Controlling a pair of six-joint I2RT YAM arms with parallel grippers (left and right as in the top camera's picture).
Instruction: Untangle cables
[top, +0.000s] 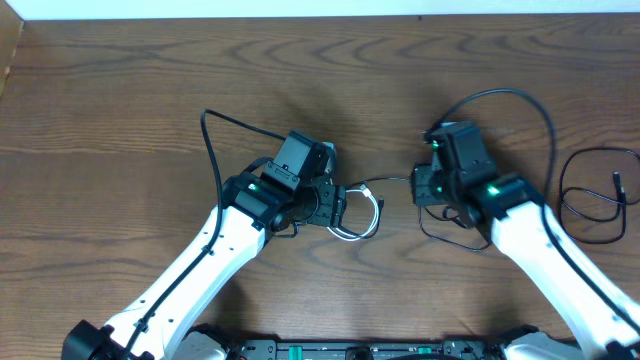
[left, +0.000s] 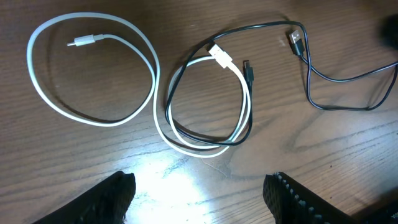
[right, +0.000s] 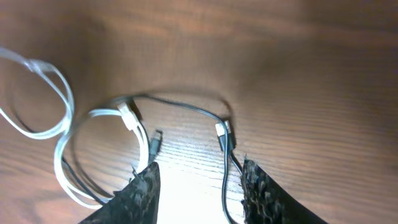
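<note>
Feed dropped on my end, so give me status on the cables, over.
Left gripper open, holding nothing. Right gripper open, black cable lying on the table below its jaws. White cable and black cable looped together.

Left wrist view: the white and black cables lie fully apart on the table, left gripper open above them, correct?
No. The left wrist view shows the black cable looped through one coil of the white cable, not lying apart. The left gripper is open above them, as stated.

White cable (left: 154, 81) and black cable (left: 261, 26) lie intertwined on the wooden table (left: 74, 162).
</note>
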